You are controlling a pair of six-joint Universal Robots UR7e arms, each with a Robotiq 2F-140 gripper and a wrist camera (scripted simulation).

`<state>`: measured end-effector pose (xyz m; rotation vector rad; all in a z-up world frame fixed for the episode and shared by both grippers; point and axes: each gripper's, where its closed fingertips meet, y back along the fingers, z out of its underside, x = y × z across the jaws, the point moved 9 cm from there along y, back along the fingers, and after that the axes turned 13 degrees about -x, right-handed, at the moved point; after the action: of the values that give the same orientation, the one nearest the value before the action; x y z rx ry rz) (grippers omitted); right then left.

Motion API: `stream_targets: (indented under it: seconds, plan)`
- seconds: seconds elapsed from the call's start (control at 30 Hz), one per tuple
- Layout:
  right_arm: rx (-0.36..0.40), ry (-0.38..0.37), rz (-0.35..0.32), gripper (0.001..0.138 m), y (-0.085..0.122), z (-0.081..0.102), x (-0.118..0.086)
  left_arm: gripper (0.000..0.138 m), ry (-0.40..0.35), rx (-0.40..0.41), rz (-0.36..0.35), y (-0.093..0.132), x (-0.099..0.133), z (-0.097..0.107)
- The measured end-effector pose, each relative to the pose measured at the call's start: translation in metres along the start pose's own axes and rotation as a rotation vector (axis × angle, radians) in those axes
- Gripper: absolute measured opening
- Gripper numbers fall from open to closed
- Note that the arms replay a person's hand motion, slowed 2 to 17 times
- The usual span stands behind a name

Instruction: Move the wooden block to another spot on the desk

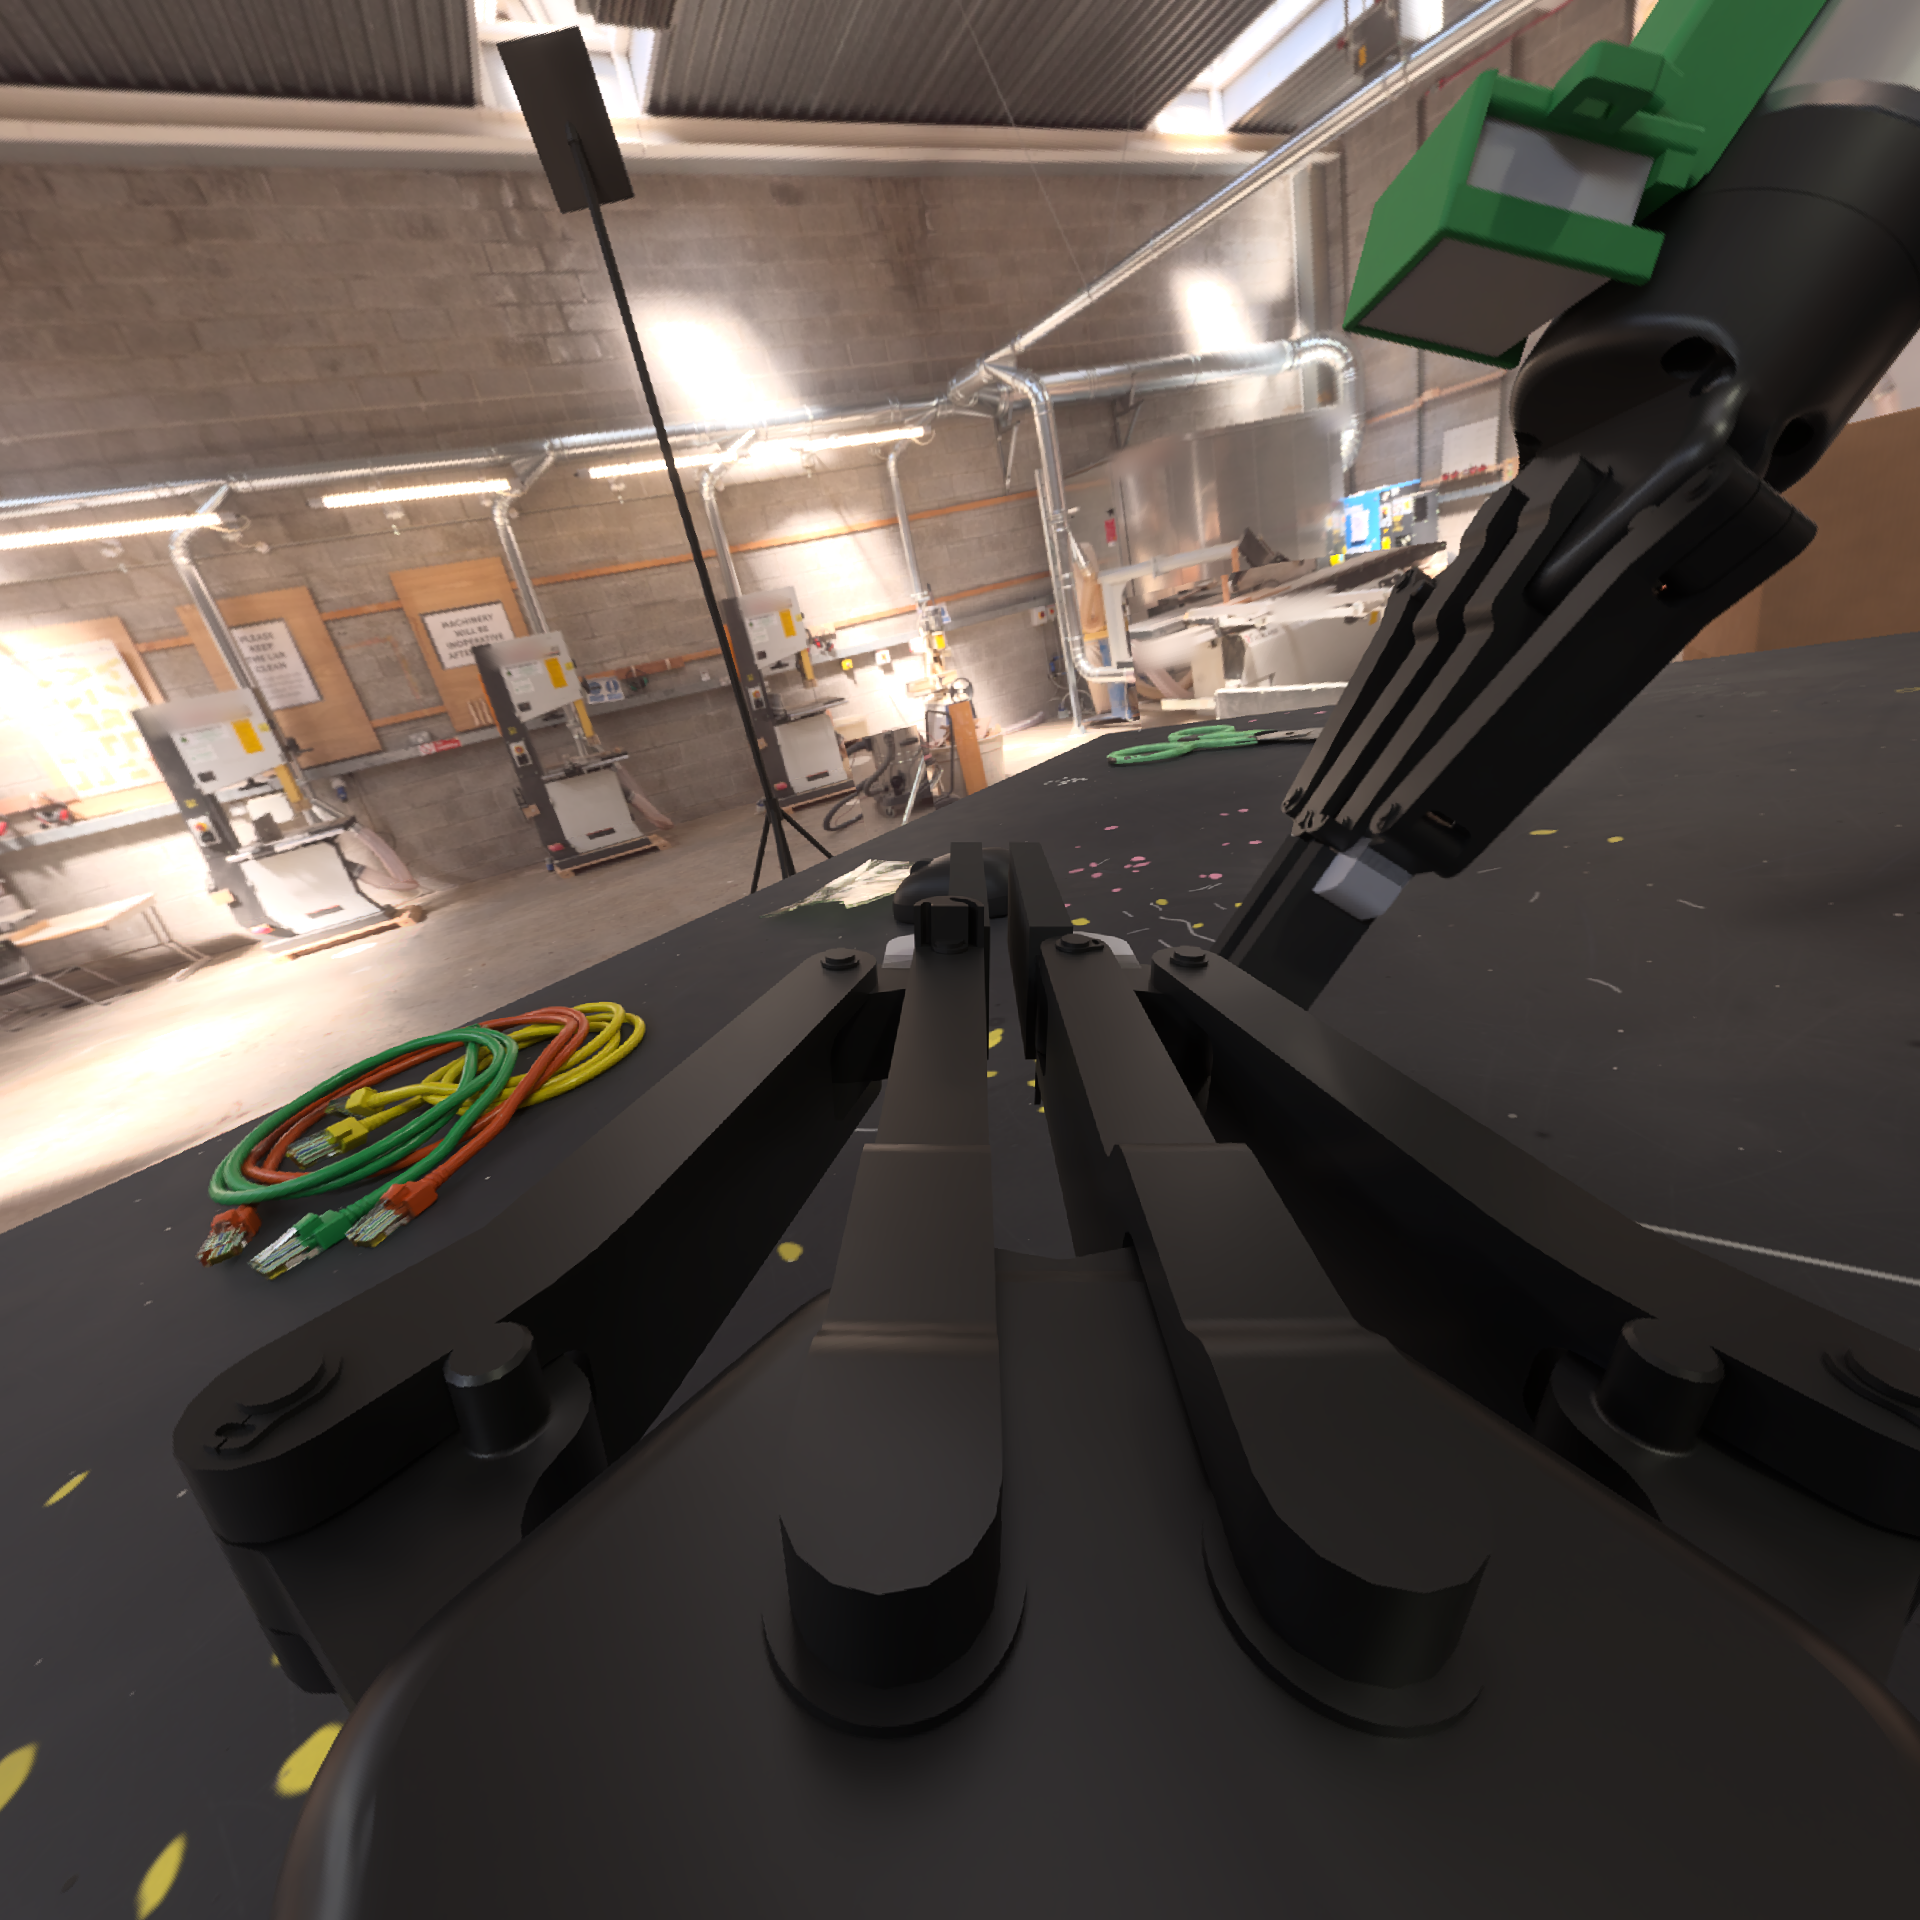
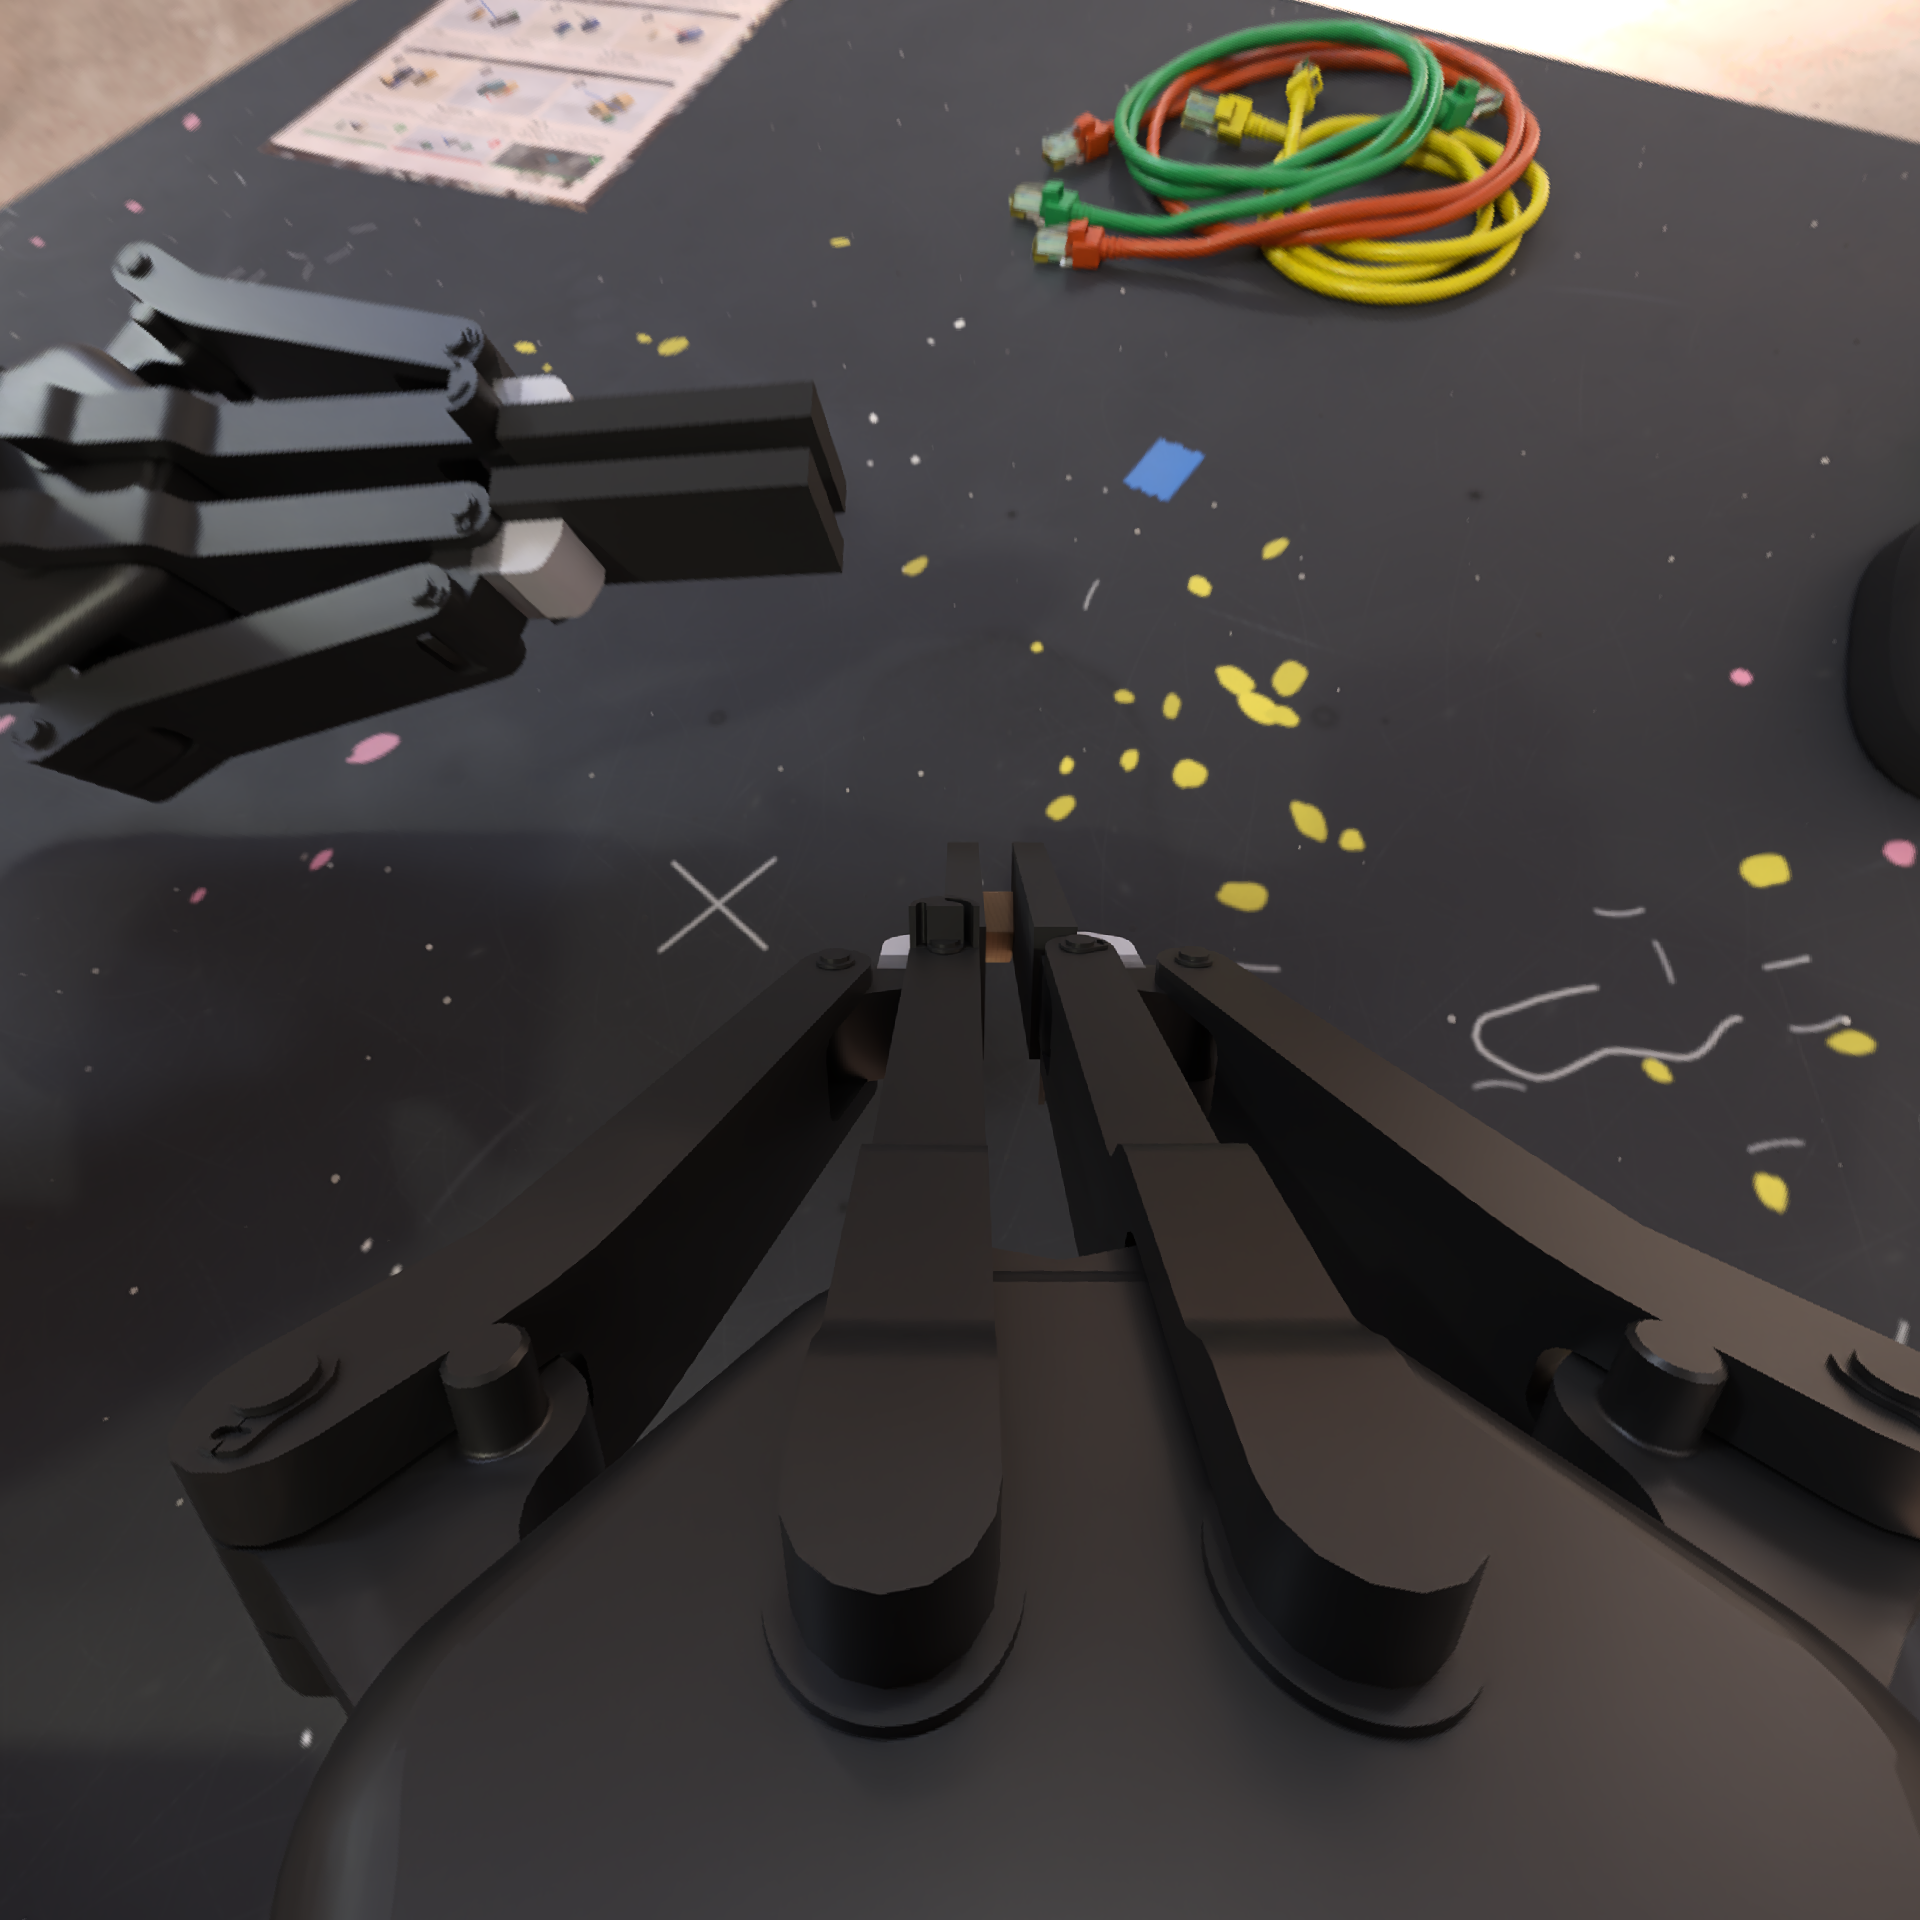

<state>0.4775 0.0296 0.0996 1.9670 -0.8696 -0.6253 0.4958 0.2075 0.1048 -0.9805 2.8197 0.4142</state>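
Your right gripper point(image 2: 995, 883) has its fingers clamped on the wooden block point(image 2: 997, 928), of which only a thin brown sliver shows between the pads, held above the dark desk point(image 2: 623, 1091) just right of the white chalk cross point(image 2: 719, 905). Your left gripper point(image 1: 995, 883) has its fingers pressed together on nothing, and from the right wrist it hangs up and left of the cross. Out from the cross you see yellow paint flecks point(image 2: 1259, 694) to its right, a blue tape scrap point(image 2: 1164, 469) beyond them, the coiled green, orange and yellow cables point(image 2: 1320, 166) farther still, and a printed sheet point(image 2: 520, 83) at the desk's far edge.
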Motion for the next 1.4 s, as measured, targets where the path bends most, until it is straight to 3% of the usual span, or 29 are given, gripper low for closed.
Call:
stream_targets:
  seconds: [0.27,0.87,1.1,1.4]
  plan:
    - [-0.05,-0.012,0.043,0.009,-0.009,0.013,-0.007,0.007,-0.025,0.012,0.034,0.0,0.004,-0.001]
    - [-0.036,-0.002,0.061,0.009,-0.008,0.018,-0.013,0.007,-0.043,0.025,0.092,-0.001,0.01,-0.002]
    - [-0.032,0.006,0.048,0.03,-0.01,0.019,-0.016,0.007,-0.048,0.025,0.102,-0.001,0.011,-0.002]
    - [-0.022,0.013,0.04,0.034,-0.01,0.02,-0.017,0.007,-0.056,0.023,0.113,-0.001,0.012,-0.003]
